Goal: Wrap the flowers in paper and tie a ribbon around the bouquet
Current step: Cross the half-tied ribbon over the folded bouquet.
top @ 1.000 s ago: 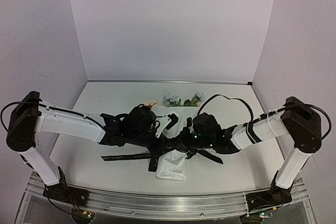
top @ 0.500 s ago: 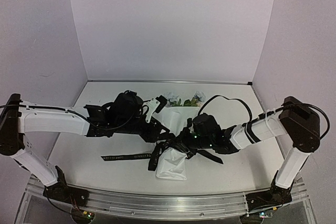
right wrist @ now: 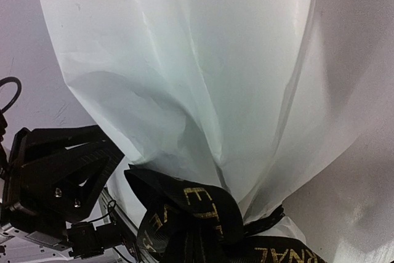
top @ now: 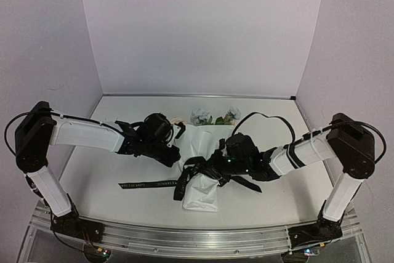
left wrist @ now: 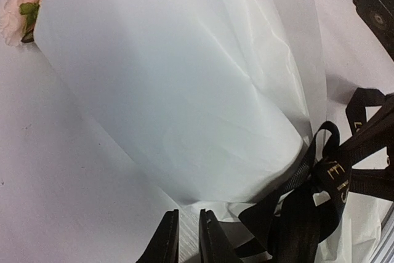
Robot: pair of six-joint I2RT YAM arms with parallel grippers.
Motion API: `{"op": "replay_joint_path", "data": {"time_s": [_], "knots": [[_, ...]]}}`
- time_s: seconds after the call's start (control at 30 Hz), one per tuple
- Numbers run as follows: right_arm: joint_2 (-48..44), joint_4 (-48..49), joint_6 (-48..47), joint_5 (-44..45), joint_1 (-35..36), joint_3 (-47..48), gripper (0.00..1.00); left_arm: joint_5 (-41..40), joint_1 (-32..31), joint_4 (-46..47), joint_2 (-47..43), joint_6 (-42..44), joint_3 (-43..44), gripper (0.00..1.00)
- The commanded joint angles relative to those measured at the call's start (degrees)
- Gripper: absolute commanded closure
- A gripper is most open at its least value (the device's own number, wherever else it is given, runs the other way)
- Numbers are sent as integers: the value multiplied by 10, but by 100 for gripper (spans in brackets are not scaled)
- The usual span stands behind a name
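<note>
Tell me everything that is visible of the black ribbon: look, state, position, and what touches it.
The ribbon is a narrow black band with pale gold printed letters. It is bunched in loose loops around the middle of the white paper cone. One flat tail lies on the table, running left; another end shows to the right. The right gripper sits at the bunch; whether it pinches the ribbon is hidden.
</note>
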Motion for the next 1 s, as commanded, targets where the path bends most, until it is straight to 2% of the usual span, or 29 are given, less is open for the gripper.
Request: {"op": "replay_joint_path", "data": {"time_s": [0.0, 0.13, 0.57, 0.77, 0.97], "knots": [[-2, 14, -3, -2, -3, 15, 100, 45, -8, 0, 4, -4, 25, 89], [-1, 14, -3, -11, -3, 22, 100, 58, -22, 0, 5, 0, 29, 88], [-39, -21, -36, -30, -3, 19, 100, 45, -25, 32, -28, -21, 19, 74], [-47, -27, -38, -25, -2, 7, 100, 64, -25, 31, -26, 11, 34, 68], [-61, -43, -48, -21, 1, -2, 100, 91, -25, 3, 16, 43, 71, 68]]}}
